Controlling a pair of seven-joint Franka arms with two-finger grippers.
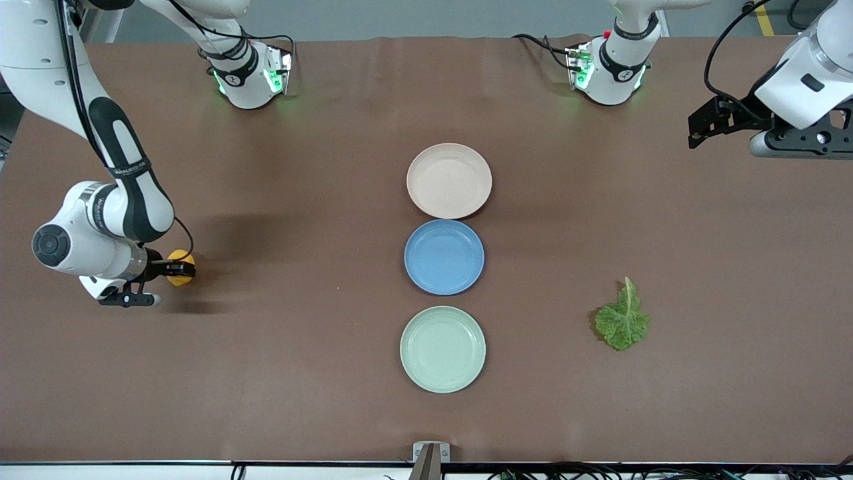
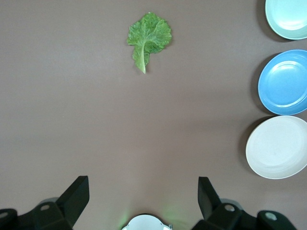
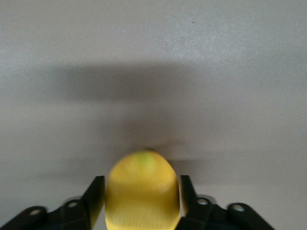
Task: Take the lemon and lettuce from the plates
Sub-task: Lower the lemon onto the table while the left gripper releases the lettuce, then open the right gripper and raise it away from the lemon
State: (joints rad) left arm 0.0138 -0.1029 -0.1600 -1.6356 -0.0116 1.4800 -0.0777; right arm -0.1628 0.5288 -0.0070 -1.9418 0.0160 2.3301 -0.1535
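My right gripper (image 1: 178, 270) is opening around the yellow lemon (image 1: 180, 265), low at the right arm's end of the table. In the right wrist view the lemon (image 3: 142, 191) fills the gap between the fingers of the right gripper (image 3: 142, 203); I cannot tell whether it touches the table. The lettuce (image 1: 622, 320) lies flat on the bare table toward the left arm's end, also in the left wrist view (image 2: 148, 36). The beige plate (image 1: 449, 180) and the mint plate (image 1: 442, 349) are empty. My left gripper (image 1: 810, 141) waits, open and empty, high over the left arm's end; its fingers (image 2: 76, 196) stand wide apart.
A blue plate (image 1: 444, 257) sits empty between the beige and mint plates in a row across the table's middle. The left wrist view shows the beige plate (image 2: 277, 147), the blue plate (image 2: 285, 81) and the mint plate (image 2: 288, 17). The arms' bases stand at the table's edge farthest from the front camera.
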